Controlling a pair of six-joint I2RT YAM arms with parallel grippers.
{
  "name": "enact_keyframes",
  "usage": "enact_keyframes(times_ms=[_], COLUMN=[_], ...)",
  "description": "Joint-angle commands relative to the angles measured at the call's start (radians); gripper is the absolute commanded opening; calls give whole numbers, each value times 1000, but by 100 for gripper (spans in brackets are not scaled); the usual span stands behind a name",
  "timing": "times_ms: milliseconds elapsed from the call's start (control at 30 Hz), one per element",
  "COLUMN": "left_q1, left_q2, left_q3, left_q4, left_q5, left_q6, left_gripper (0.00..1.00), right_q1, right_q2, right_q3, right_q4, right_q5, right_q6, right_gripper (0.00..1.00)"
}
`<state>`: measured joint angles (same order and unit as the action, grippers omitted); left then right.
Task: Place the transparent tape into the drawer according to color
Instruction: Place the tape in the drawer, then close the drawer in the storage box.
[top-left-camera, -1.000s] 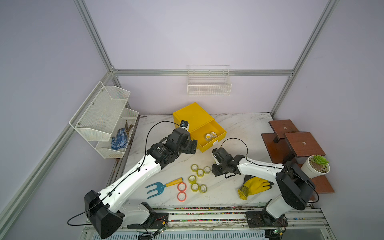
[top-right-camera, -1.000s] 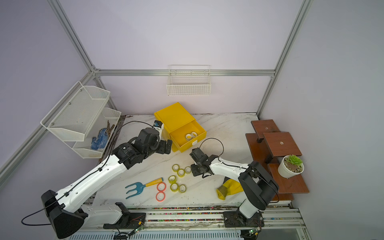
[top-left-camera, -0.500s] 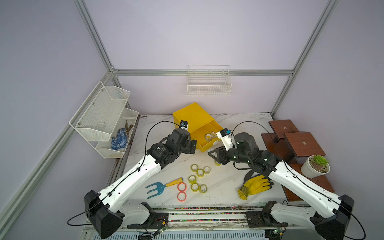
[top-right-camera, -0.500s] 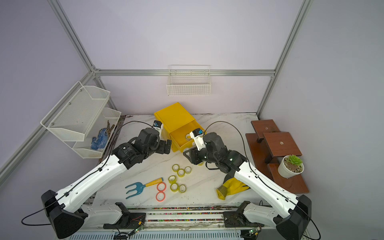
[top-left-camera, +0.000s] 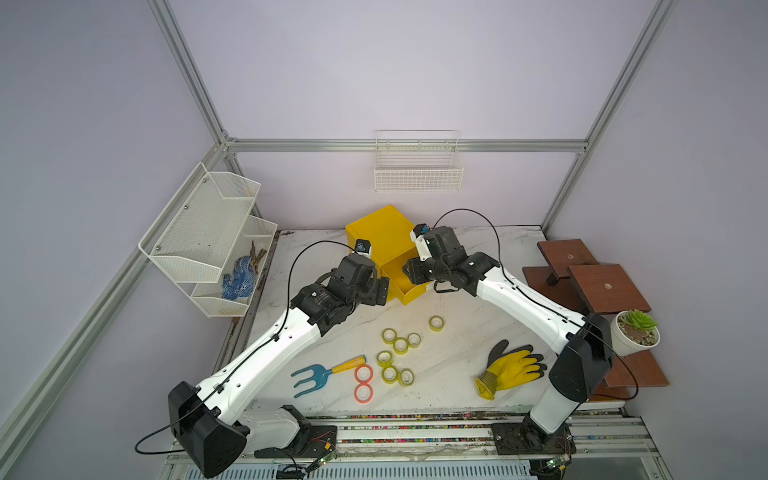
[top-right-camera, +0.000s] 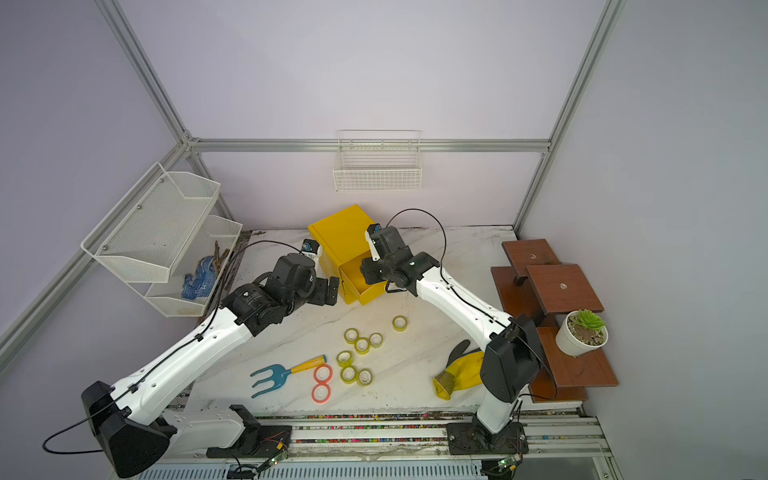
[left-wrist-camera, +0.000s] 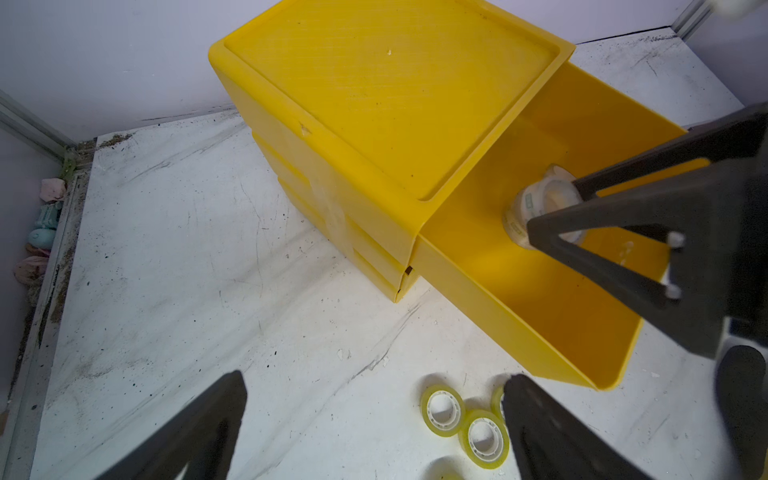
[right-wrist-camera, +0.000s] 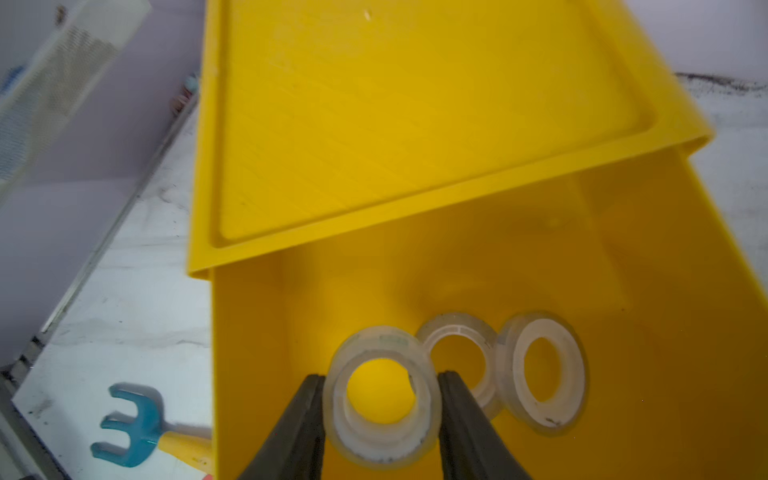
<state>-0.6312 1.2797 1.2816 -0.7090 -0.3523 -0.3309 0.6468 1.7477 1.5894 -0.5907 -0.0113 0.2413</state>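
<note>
Right gripper (right-wrist-camera: 381, 376) clamped on a clear tape roll (right-wrist-camera: 382, 451) over the yellow drawer (right-wrist-camera: 249, 374); I want it lowered beside the two clear rolls (right-wrist-camera: 509, 361) before release.

The left arm (top-left-camera: 266, 353) reaches from lower left to centre, its left gripper (left-wrist-camera: 374, 379) spread wide. The right arm (top-left-camera: 523, 303) reaches in from lower right, its right gripper (right-wrist-camera: 381, 376) pinching a tape roll (right-wrist-camera: 374, 449).

Bright, even light, soft shadows; wrist views blurred at edges.
</note>
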Motion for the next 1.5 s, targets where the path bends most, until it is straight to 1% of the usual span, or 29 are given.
enact_keyframes(times_ms=[0, 33, 100, 133, 167, 200, 300, 367, 433, 500, 533, 600, 700, 800, 900, 1033, 1267, 1467], left_q1=[27, 38, 63, 78, 92, 108, 150, 170, 175, 181, 187, 195, 212, 226, 235, 243, 249, 251], left_q2=[14, 24, 46, 58, 69, 81, 123, 174, 207, 235, 251, 280, 315, 333, 343, 359, 366, 374], left_q3=[56, 66, 90, 103, 114, 125, 160, 190, 220, 240, 250, 265, 284, 287, 279, 275, 255, 248], left_q4=[5, -2, -13, -14, -12, -10, -3, 4, 16, 25, 22, 23, 20, 32, 50, 53, 57, 56], left_q5=[32, 37, 54, 71, 84, 102, 132, 147, 145, 132, 125, 108, 93, 94, 105, 114, 127, 132], left_q6=[-20, -33, -61, -73, -83, -94, -121, -132, -129, -128, -128, -128, -129, -130, -127, -126, -121, -115], left_gripper=[100, 100, 100, 100, 100, 100, 100, 100, 100, 100, 100, 100, 100, 100, 100, 100, 100, 100], right_q1=[-1, -1, -1, -1, -1, -1, -1, -1, 0, -1, -1, -2, -4, -4, -5, -4, -5, -8], right_q2=[-19, -17, -15, -16, -19, -23, -49, -81, -134, -199, -267, -351, -433, -471, -450, -380, -277, -146], right_q3=[50, 50, 55, 57, 55, 56, 48, 25, -25, -101, -166, -263, -353, -432, -477, -469, -404, -325], right_q4=[-15, -15, -14, -14, -10, -5, 5, 15, 34, 68, 103, 150, 148, 157, 195, 265, 404, 483], right_q5=[38, 41, 46, 48, 49, 47, 40, 45, 67, 102, 114, 127, 142, 134, 94, 52, 35, 48], right_q6=[-26, -26, -27, -24, -22, -21, -13, -5, 16, 45, 52, 68, 82, 103, 115, 124, 116, 109], right_gripper=[42, 47, 60, 64, 65, 70, 71, 71, 68, 56, 52, 46, 42, 41, 41, 40, 40, 40])
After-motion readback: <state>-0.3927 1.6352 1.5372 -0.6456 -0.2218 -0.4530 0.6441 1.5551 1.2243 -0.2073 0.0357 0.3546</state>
